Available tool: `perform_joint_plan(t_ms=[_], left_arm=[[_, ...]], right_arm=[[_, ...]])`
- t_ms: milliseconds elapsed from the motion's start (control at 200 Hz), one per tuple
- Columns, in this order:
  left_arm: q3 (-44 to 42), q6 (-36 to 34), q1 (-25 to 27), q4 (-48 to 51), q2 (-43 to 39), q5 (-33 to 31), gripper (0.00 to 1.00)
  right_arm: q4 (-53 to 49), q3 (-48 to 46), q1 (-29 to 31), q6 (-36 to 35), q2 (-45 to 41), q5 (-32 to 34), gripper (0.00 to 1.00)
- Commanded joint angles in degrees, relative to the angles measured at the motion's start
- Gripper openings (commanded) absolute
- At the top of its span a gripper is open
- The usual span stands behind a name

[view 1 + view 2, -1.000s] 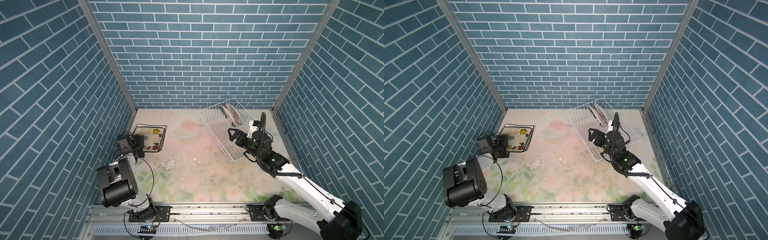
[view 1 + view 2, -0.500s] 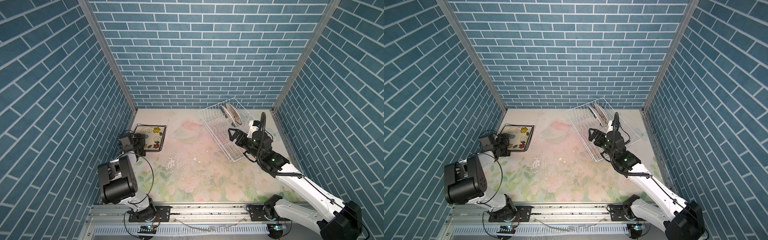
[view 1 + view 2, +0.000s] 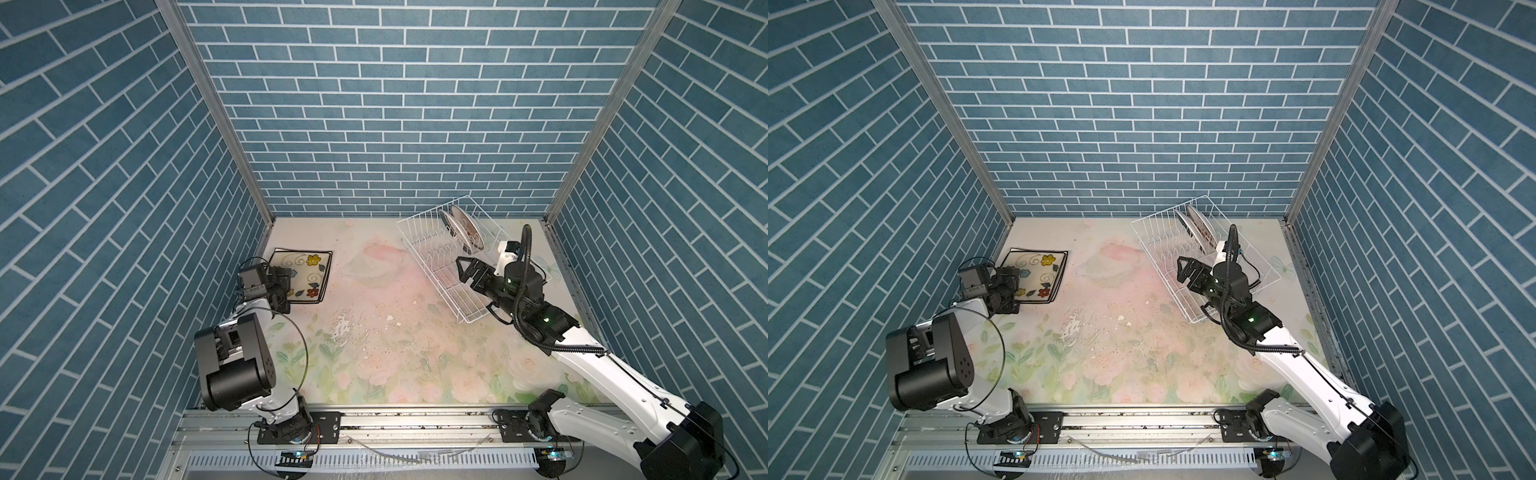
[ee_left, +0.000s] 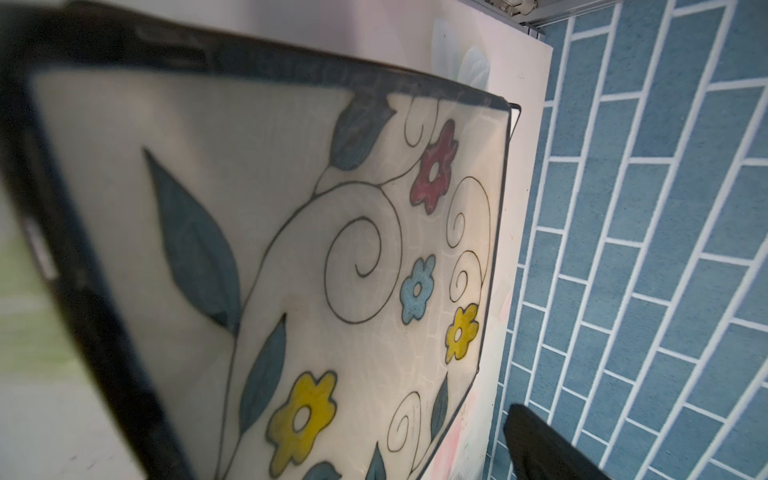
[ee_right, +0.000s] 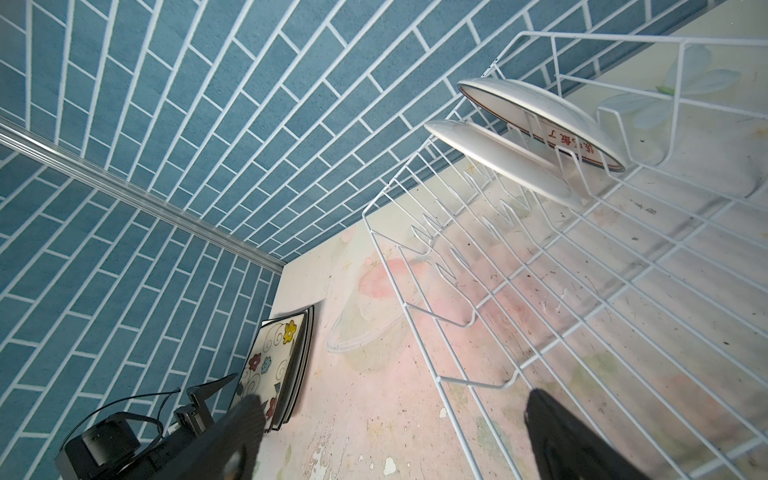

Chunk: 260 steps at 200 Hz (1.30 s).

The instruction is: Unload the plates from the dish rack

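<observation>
Jaws spread on both: left gripper (image 3: 284, 279) over the edge of the flowered square black-rimmed plate (image 3: 309, 266), right gripper (image 3: 464, 269) above the white wire dish rack (image 3: 416, 255), two round white plates (image 3: 463, 226) beyond.

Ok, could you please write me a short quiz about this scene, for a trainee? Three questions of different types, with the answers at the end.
1. Count: how many round white plates stand in the white wire dish rack?
2. True or false: the right tool is closed on a plate.
3. Choose one: the square black-rimmed flowered plate lies A) in the rack; B) flat on top of a stack on the floral table, on the left side; C) upright against the back wall.

Key: 1) two; 2) false, it is open and holds nothing; 3) B.
</observation>
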<state>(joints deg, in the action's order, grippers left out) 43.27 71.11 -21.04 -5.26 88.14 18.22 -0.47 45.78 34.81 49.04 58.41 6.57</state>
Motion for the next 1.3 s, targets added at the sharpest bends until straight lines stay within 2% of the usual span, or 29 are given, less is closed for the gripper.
perform_joint_plan(t_ms=[0, 290, 610, 700, 915, 1115, 1295], left_arm=[[1.8, -0.9, 0.3, 3.0, -1.8, -2.1, 1.00], [4.5, -1.4, 0.7, 8.9, -2.8, -4.8, 1.00], [4.7, -1.4, 0.7, 10.9, -3.5, -4.5, 1.00], [5.0, -2.4, 0.8, 13.1, -5.0, -6.6, 1.00], [4.2, -3.6, 0.8, 17.0, -8.3, -10.8, 1.00], [1.9, -3.1, 1.0, 17.1, -10.1, -10.5, 1.00], [2.5, -9.7, 1.2, 18.0, -13.4, -8.5, 1.00]], right_arm=[[0.1, -1.6, -0.3, -1.1, -1.5, 1.3, 0.99], [0.2, -1.5, -0.3, -1.2, -1.4, 1.3, 0.99], [-0.5, -1.8, -0.4, -1.4, -2.4, 1.6, 0.99], [-2.3, -1.2, -0.3, -2.5, -2.9, 2.6, 0.99], [-15.8, 6.6, -0.4, -10.8, -1.7, 6.9, 0.99], [-25.5, 12.9, -0.4, -20.0, 1.3, 11.0, 0.99], [-34.0, 19.5, -0.4, -24.6, 6.6, 16.9, 0.99]])
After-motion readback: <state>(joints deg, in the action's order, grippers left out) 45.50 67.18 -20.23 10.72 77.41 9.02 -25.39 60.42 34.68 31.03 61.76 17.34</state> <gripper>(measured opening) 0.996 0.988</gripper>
